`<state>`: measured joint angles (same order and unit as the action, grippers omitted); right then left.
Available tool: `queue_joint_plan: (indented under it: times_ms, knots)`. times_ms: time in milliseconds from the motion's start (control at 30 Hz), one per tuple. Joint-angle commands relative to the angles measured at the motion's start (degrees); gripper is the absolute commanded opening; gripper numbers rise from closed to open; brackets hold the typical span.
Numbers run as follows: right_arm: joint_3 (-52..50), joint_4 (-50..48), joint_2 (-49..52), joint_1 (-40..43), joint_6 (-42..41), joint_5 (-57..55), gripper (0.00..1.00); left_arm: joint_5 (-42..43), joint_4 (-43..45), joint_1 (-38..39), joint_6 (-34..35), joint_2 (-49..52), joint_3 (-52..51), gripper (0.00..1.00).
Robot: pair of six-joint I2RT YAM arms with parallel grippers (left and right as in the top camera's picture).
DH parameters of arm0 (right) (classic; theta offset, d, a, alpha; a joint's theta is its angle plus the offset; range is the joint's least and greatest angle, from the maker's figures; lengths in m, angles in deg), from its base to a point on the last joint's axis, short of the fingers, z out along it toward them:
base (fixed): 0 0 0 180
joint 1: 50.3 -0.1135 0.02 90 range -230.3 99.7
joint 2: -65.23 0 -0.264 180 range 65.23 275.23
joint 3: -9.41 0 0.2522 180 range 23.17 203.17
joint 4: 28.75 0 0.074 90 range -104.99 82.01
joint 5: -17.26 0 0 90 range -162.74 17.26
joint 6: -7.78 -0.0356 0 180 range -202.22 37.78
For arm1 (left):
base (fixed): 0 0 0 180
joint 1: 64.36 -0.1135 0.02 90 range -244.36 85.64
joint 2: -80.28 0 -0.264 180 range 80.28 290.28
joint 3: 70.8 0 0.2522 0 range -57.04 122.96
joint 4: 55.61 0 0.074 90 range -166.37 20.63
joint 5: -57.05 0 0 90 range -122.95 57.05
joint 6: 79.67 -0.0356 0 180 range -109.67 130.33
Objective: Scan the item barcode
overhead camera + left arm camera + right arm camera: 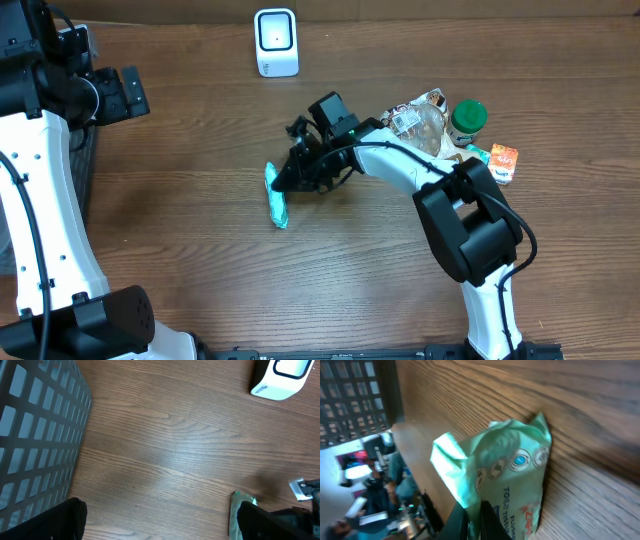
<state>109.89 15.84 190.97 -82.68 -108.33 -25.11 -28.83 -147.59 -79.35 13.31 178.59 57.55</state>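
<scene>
The item is a pale green packet of flushable tissue [276, 200], lying low at the table's middle. My right gripper [292, 178] is shut on the packet's upper edge. In the right wrist view the black fingers [487, 522] pinch the crinkled green packet [510, 475] against the wood. The white barcode scanner [275, 42] stands at the far edge, well behind the packet. My left gripper [128, 93] hangs open at the far left with nothing between its fingers. The left wrist view shows the scanner [282, 380] at top right and a corner of the packet [234, 515].
A dark mesh basket [35, 435] stands at the left edge, under the left arm. At the right lie a green-lidded jar [467, 118], a clear crinkled bag [420, 115] and a small orange packet [503, 162].
</scene>
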Motion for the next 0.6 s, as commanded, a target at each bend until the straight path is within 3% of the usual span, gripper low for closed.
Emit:
queue_joint_plan:
  times_ms: [0,200,467,567]
  knots:
    - [-0.2,2.3,0.0,2.2,0.5,-3.3,0.05,0.3,0.1,0.4,0.4,-0.2,0.6,1.0]
    - [0.0,9.0,0.0,6.2,5.0,-10.1,0.38,0.3,0.1,0.4,0.4,-0.2,0.6,1.0]
    - [7.4,19.1,-0.6,9.9,9.9,-17.0,0.42,0.3,0.1,0.4,0.4,-0.2,0.6,0.99]
    - [10.7,22.2,-0.9,8.5,10.3,-17.1,0.38,0.3,0.1,0.4,0.4,-0.2,0.6,1.0]
